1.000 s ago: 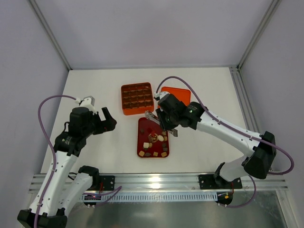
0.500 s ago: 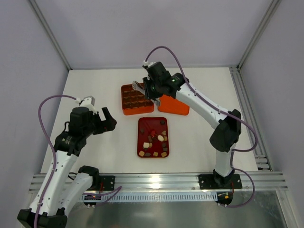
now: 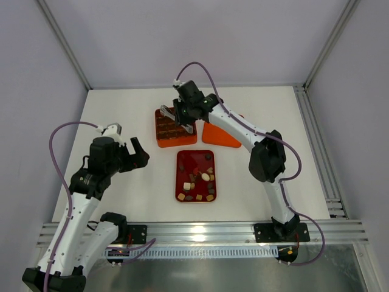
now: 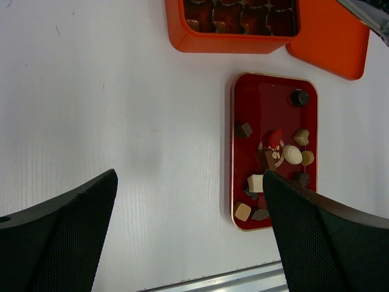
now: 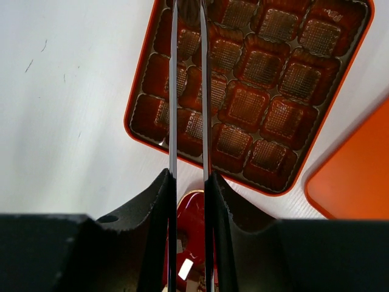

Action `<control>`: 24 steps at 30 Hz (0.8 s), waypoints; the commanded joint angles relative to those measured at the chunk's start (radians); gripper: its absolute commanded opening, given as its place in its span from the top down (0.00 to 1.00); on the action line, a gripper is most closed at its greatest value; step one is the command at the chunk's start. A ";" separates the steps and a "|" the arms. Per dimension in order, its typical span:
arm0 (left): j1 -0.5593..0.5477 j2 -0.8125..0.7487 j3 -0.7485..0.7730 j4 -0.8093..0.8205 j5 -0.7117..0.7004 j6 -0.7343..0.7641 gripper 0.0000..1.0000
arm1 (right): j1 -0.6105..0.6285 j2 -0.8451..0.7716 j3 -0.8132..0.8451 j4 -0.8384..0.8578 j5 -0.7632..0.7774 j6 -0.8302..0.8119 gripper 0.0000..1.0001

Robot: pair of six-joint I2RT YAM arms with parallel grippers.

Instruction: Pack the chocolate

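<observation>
The right gripper (image 3: 181, 117) is hanging over the left side of the orange box (image 3: 163, 139). Its two thin fingers (image 5: 172, 91) are standing nearly together with only a slim gap between them. The tips are running off the top of the wrist view, where something dark may be sitting between them, so whether they are carrying anything cannot be told. The chocolate pieces (image 3: 205, 177), dark brown, tan and cream mixed, are lying loose in the red tray (image 3: 185, 159). The tray is sitting just on the near side of the box, apart from those fingers. The left gripper (image 3: 135, 155) is hovering above the white table (image 3: 121, 115) to the left of the tray, its black fingers (image 4: 67, 237) spread wide and gripping nothing. In its own view the pieces are showing close beside the right-hand finger. An orange lid (image 3: 222, 135) is lying just beside the box on its right
</observation>
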 commanded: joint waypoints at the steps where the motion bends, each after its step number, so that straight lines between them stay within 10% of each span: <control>1: -0.003 0.001 -0.003 0.027 -0.003 -0.002 0.00 | 0.006 0.001 0.051 0.096 -0.021 0.028 0.69; 24: -0.005 0.004 -0.003 0.029 -0.003 0.000 0.00 | 0.035 0.075 0.060 0.146 0.049 0.050 0.59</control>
